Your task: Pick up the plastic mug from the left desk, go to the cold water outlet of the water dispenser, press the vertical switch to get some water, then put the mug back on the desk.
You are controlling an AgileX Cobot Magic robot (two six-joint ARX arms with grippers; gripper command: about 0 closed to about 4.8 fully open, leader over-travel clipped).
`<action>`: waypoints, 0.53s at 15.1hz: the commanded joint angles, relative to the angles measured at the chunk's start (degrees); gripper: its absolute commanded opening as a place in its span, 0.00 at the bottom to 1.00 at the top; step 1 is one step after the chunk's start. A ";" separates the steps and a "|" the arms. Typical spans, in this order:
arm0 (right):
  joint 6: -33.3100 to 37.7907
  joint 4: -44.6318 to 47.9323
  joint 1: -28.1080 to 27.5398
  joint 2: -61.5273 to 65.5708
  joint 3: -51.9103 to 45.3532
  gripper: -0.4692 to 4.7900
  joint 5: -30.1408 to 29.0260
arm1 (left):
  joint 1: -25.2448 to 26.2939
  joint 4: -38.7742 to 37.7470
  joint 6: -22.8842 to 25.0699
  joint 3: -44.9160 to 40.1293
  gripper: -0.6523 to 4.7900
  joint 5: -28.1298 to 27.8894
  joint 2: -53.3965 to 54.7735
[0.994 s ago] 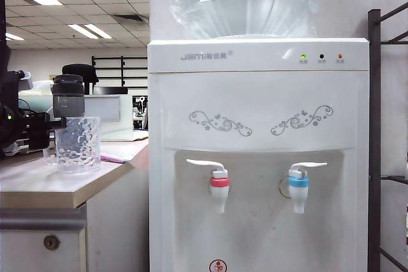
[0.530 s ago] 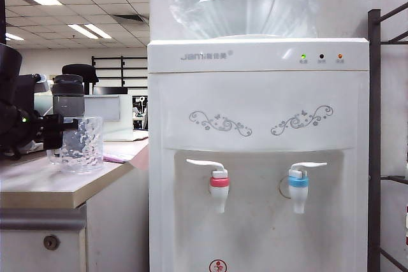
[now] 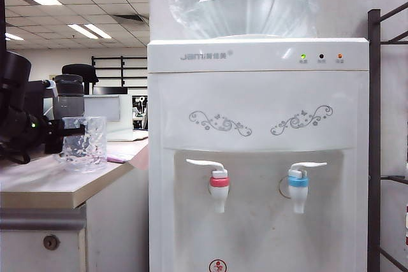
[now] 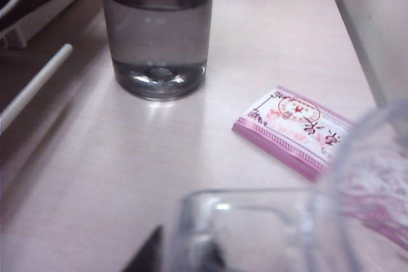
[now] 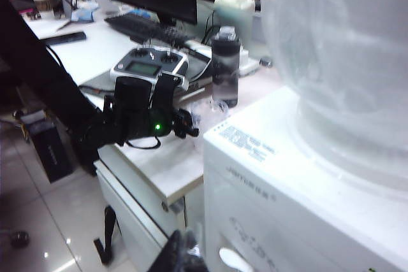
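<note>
The plastic mug (image 3: 84, 143) stands upright on the left desk (image 3: 44, 186), near its right end, its long axis vertical. In the left wrist view the clear handle (image 4: 242, 227) sits right at the camera, with a dark fingertip (image 4: 148, 256) beside it. The left gripper (image 3: 71, 132) reaches in level from the left and meets the mug's near side; it looks partly closed about the handle, though a firm pinch cannot be confirmed.

Just behind the mug stands a smoky-grey bottle (image 3: 68, 97), with a pink booklet (image 4: 292, 130) lying flat beside it.

To the right is the water dispenser (image 3: 258, 157), its cold water outlet (image 3: 298, 189) well apart from the mug.

The right gripper (image 5: 182, 254) hovers high beside the dispenser; its fingers cannot be read.

1 second earlier, the left gripper sat further left, its fingertips already at the mug's near side.
</note>
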 commanded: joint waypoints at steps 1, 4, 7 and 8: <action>-0.09 1.03 0.07 0.68 0.17 0.09 0.11 | -0.04 1.20 1.77 0.13 0.10 1.05 -0.07; -0.11 1.05 0.04 0.85 0.20 0.09 0.24 | -0.04 1.09 2.99 0.04 0.11 1.60 -0.63; -0.13 1.05 0.04 0.85 0.20 0.09 0.26 | -0.02 -1.77 0.70 -0.04 0.11 4.04 -4.44; -0.13 1.05 0.04 0.85 0.20 0.09 0.26 | -0.02 -3.21 0.70 -0.07 0.11 4.04 -5.62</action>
